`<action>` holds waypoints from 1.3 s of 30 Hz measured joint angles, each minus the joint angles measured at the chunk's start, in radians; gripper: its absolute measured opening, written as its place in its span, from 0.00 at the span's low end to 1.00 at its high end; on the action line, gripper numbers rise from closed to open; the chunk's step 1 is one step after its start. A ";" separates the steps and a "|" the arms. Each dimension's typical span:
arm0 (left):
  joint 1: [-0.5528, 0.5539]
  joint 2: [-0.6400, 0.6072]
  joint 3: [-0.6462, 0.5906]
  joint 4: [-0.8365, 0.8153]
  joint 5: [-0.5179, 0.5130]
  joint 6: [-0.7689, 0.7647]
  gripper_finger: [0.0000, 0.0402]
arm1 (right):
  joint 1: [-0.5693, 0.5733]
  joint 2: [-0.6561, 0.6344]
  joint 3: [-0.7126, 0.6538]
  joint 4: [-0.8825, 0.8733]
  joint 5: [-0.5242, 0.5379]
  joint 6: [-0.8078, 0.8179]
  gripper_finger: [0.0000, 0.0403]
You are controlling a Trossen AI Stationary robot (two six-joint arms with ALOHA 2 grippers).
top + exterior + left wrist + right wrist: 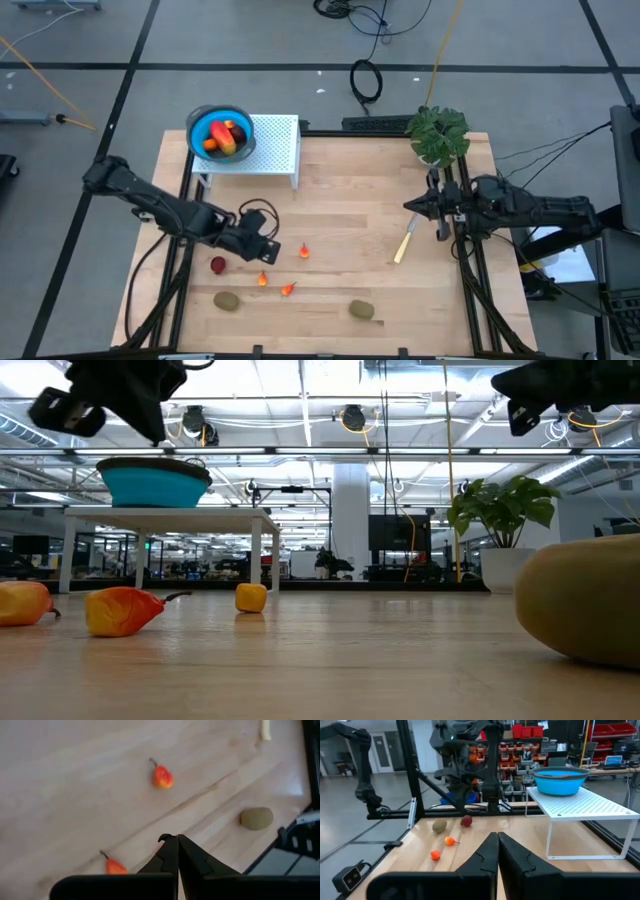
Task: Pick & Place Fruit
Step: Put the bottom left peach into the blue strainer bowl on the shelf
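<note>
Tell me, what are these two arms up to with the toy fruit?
They are moving fruit into the blue bowl on the white rack; some pieces already lie in it. The left gripper is shut and empty, hovering near the small orange bits on the table. A red ball and two kiwis also wait there. The right gripper is shut, idle by the plant.

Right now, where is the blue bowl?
In the high view the blue bowl sits on the white rack at the table's far left corner, with fruit inside it, beyond the left gripper.
</note>
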 joint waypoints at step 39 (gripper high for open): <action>-0.178 0.277 0.000 -0.047 0.093 -0.669 0.37 | 0.000 -0.103 -0.038 0.004 -0.162 0.000 0.00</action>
